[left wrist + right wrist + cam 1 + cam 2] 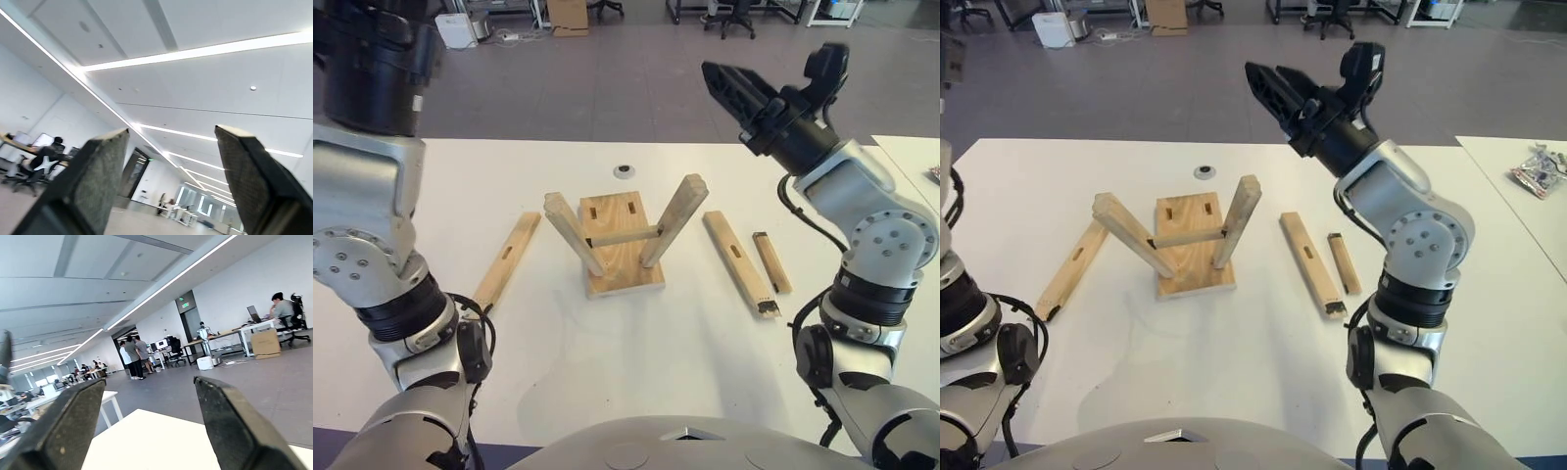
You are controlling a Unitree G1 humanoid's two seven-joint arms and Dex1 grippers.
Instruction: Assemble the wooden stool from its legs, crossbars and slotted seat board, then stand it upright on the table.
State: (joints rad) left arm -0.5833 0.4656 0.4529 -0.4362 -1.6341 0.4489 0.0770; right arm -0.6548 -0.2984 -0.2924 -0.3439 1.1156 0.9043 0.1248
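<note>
Right claw (1268, 76): raised high over the far-right of the desk (607, 352), fingers well apart, nothing held.
Left claw (171, 181): aimed up at the ceiling, fingers partly apart, empty.
Stool so far: seat board (625, 276) flat at desk centre, underside up. Left fitted leg (570, 230) and right fitted leg (675, 217) stand in its slots, splaying outward, tied by the fitted crossbar (622, 236). The far pair of slots is open.
Key relation: right loose leg (736, 257) lies flat just right of the board, below and nearer than the right claw. Long axis runs far-to-near, near end slanting right. Right arm is nearer, so prob. its pick.
Beside it: short crossbar (771, 262) sits close on the right, roughly parallel, leaving a narrow gap for a finger.
Left side: left loose leg (508, 258) flat, left of the board, slanting near-left, closer to the left arm.
Obstacles: right fitted leg leans toward the right loose leg, so a descent could clip it.
Other: round disc (625, 171) at far centre, apart from the parts.
</note>
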